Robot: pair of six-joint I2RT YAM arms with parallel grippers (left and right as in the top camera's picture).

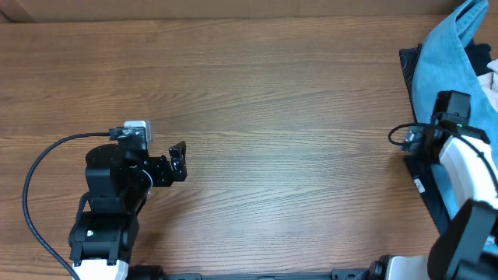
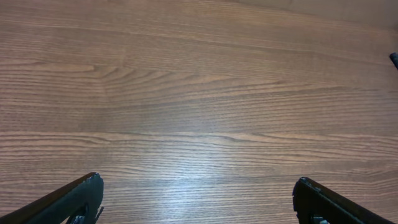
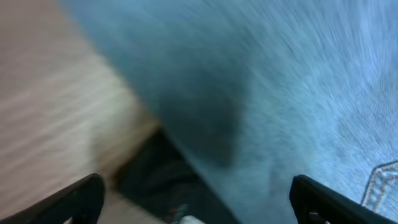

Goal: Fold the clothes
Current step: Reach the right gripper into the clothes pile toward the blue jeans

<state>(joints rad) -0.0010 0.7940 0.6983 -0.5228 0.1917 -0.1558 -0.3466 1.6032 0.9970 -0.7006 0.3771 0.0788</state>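
Observation:
The light blue denim jeans lie bunched at the table's far right edge, partly on a dark garment. My right gripper hovers over them; in the right wrist view it is open, with blurred denim and dark cloth between and beyond the fingers, nothing gripped. My left gripper is open over bare wood at the left; in the left wrist view its fingers are spread wide and empty.
A wooden table fills the view. A white or cream cloth shows at the right edge beside the jeans. A black cable loops left of the left arm.

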